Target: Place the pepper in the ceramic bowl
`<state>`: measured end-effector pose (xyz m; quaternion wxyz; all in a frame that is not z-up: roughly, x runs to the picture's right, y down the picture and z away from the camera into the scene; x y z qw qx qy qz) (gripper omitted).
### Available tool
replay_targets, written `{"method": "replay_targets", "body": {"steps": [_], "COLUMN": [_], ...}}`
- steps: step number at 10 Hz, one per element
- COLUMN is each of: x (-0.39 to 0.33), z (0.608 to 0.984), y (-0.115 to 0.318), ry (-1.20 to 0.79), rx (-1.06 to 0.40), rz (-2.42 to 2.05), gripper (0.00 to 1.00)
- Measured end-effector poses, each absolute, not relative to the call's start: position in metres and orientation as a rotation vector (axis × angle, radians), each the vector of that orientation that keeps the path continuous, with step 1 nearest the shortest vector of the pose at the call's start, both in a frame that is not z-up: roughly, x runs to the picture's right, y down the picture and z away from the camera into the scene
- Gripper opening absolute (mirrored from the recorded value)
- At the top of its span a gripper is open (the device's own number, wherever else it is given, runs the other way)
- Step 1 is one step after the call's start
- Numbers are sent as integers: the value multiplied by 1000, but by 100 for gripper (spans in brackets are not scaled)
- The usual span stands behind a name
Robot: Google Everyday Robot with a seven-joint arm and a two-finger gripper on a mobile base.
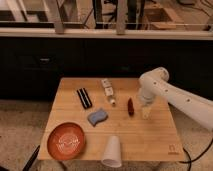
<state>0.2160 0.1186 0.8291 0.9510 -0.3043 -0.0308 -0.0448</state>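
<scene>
Gripper (145, 111) hangs just beside the pepper (130, 106), on the side toward the table's (150, 136) right edge. Whether it is clenched or released, cannot tell. Best approach, likely: centre over the pepper, grip across its narrow width, lift clear, then carry to the ceramic bowl (50, 142) at the front-left corner. Pepper is small, dark red, elongated, and lies loose right of centre.
</scene>
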Motion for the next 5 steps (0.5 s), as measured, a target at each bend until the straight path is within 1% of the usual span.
{"method": "replay_targets", "body": {"steps": [5], "x": [214], "z": [839], "y": [123], "ry": [-77], "rx": [-615], "rz": [-106], "gripper": [80]}}
